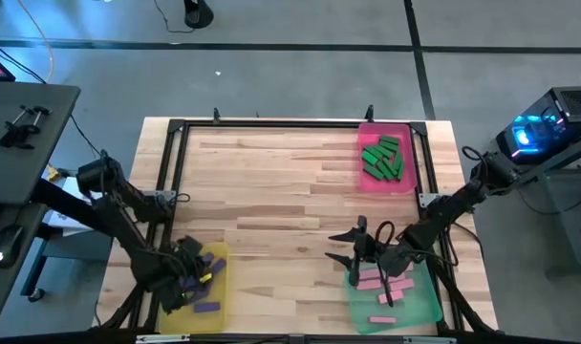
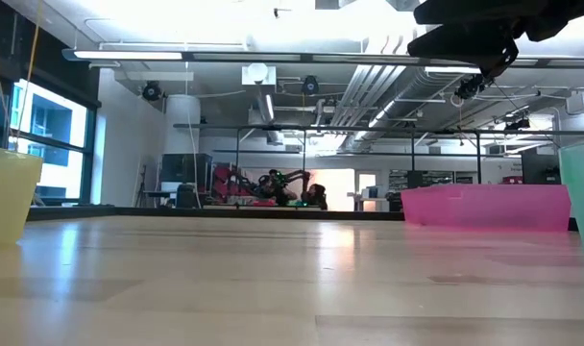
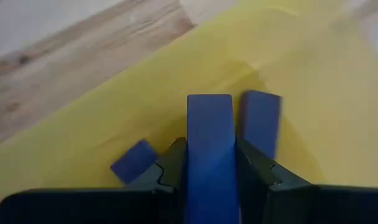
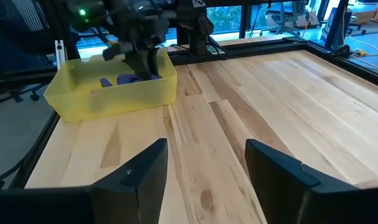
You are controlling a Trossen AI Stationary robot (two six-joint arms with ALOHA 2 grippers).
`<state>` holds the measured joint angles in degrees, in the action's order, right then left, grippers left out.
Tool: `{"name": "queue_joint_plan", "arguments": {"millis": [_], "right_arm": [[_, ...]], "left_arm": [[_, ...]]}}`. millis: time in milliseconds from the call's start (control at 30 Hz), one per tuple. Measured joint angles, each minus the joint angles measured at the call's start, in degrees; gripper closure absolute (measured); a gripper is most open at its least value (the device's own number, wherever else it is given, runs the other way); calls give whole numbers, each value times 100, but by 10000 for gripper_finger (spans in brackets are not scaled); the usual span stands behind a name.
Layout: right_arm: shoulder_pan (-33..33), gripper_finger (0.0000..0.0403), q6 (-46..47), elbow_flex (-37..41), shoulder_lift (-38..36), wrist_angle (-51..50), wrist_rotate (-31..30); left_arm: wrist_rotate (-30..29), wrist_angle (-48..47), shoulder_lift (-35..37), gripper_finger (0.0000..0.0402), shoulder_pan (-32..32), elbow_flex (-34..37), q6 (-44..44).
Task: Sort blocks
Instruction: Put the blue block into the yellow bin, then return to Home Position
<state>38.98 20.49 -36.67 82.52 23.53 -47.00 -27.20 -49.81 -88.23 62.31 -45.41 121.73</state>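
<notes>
Lengthwise along tool (image 3: 209,177) (left), purple block (image 3: 209,143)

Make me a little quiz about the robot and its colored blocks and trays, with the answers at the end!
1. True or false: the green blocks lie in the pink tray.
2. Which gripper holds a block right now?
A. the left gripper
B. the right gripper
C. neither
3. Fill in: the pink blocks lie in the ______ tray.

Key:
1. True.
2. A. Its fingers are shut on a purple block above the yellow tray; the right gripper is open and holds nothing.
3. Green: the green tray, at the table's near right corner.
</notes>
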Motion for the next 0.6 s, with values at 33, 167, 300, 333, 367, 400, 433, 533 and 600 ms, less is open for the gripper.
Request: {"name": "queue_joint_plan", "arguments": {"millis": [33, 167, 300, 333, 367, 400, 433, 533, 600], "right_arm": [[-27, 204, 0, 0, 0, 4, 2], [-144, 204, 7, 0, 0, 8, 68], [-200, 204, 198, 0, 0, -17, 117], [-199, 204, 222, 0, -9, -24, 120], [-196, 204, 222, 0, -50, -84, 128], [-177, 204, 235, 0, -109, -150, 142], [-152, 204, 267, 0, -202, -244, 146], [-81, 204, 476, 0, -618, -679, 232], [-60, 204, 680, 0, -975, -1068, 479]], "left_arm": [[20, 143, 0, 326, -48, 113, 49], [145, 143, 22, 308, -233, 260, 61], [148, 106, 15, 287, -349, 269, -41], [142, 95, 15, 279, -352, 269, -37], [133, 75, 13, 268, -352, 271, -35], [127, 49, 13, 257, -350, 273, -23], [119, 9, 29, 245, -339, 275, 22], [108, -7, 197, 209, -298, 293, 82], [118, -14, 421, 190, -298, 293, 85]]}}
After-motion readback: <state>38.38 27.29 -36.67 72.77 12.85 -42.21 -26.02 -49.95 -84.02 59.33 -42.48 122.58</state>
